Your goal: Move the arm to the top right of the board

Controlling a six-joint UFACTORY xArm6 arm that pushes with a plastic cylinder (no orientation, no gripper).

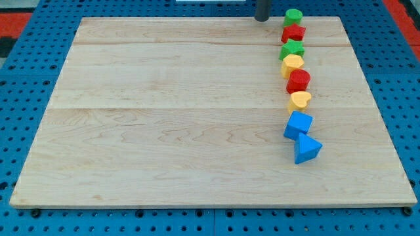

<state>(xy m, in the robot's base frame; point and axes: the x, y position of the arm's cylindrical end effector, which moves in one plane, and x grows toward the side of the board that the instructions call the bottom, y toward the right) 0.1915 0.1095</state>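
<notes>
My tip [262, 19] shows as a dark rod end at the view's top edge of the wooden board [164, 118], just left of a column of blocks. The column runs down the view's right side: a green cylinder [293, 16], a red star-like block [294, 33], a green star-like block [292, 49], a yellow block [292, 65], a red cylinder [298, 81], a yellow heart-like block [299, 101], a blue cube [298, 124] and a blue triangle [306, 149]. The tip touches none of them; the green cylinder is nearest, to its right.
The board lies on a blue perforated table [26, 78]. A red area [13, 16] shows at the view's top left corner and another at the top right.
</notes>
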